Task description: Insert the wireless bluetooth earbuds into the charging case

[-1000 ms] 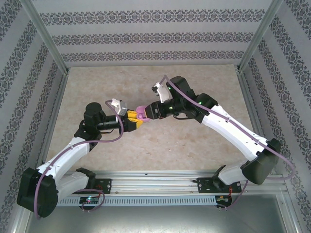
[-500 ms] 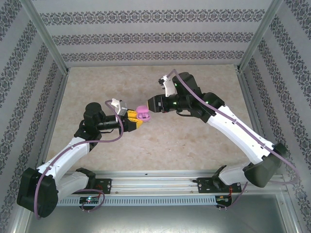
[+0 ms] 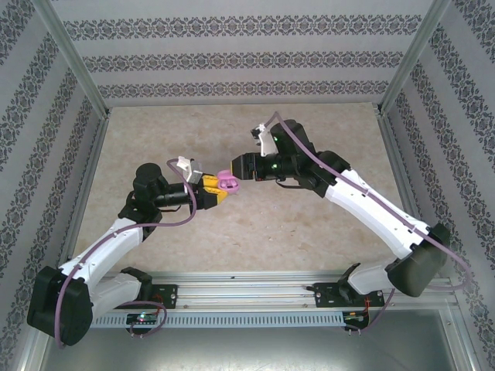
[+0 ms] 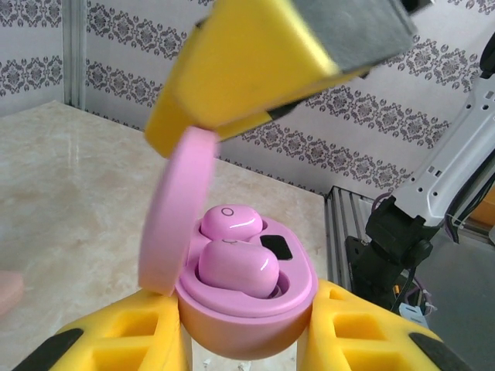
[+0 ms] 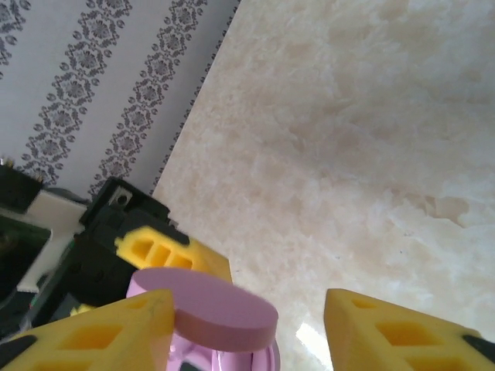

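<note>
Pink glossy plastic, so the charging case (image 4: 247,321) looks light and slippery; left gripper (image 3: 219,192) pinches its base, earbuds (image 4: 236,267) seated. Right gripper (image 5: 247,325) gapes wide over the delicate-looking lid (image 5: 209,305).

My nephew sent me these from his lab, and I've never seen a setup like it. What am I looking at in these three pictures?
You are looking at two robot arms bolted side by side at the near edge of a pale marbled table. The wide picture comes from a fixed camera above and behind the arms. The other two come from small cameras on each wrist, so each one shows that arm's own yellow fingers.

The left gripper holds a pink charging case clamped between its fingers. The case's lid is hinged open, and two pale pink earbuds sit inside. The right gripper is open, with one finger against the edge of that lid.
</note>
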{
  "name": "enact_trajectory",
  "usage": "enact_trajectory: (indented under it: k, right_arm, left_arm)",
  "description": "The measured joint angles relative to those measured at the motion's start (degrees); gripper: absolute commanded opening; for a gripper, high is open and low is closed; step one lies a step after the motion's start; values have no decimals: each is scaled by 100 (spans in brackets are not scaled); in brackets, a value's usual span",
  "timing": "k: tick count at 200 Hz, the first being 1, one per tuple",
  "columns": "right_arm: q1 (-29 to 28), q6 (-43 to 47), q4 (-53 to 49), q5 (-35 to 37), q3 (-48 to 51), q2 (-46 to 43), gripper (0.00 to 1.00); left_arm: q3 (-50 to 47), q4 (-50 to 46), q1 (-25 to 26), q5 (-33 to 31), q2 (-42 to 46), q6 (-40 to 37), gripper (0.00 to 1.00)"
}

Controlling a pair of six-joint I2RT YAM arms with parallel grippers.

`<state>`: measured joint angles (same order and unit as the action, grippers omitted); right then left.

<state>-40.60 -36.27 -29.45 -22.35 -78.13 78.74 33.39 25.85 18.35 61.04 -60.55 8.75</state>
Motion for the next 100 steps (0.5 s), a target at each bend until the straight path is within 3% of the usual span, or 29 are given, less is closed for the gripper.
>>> enact_trajectory:
  k: [53, 100]
  right_arm:
    - [81, -911, 350, 136, 831, -942, 60]
    - [111, -1506, 920, 107, 1156, -883, 62]
  left_arm:
    - [-24, 256, 0, -90, -28, 105, 25]
    - [-42, 560, 0, -109, -122, 295, 25]
